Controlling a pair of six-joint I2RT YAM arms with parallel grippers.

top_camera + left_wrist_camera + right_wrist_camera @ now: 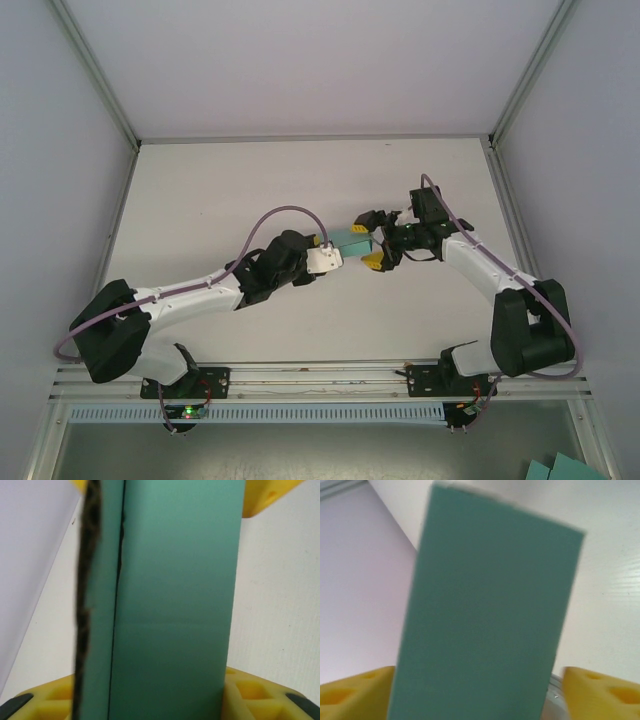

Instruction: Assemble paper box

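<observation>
The paper box (352, 242), a small teal-green rectangular block, hangs above the white table (300, 190) between both arms. My left gripper (343, 252) holds it from the left. In the left wrist view the box (170, 605) stands upright between my yellow fingers (260, 695), touching both, with a seam and a rough card edge on its left side. My right gripper (367, 245) straddles the box's other end, yellow fingertips spread above and below it. In the right wrist view the box (485, 615) sits between the right gripper's (480, 695) fingers with a gap at the right finger (600, 690).
Grey enclosure walls (60, 200) stand on the left, right and back of the table. An aluminium rail (320, 380) carries the arm bases at the near edge. Spare teal card pieces (562, 468) lie below the rail at the bottom right.
</observation>
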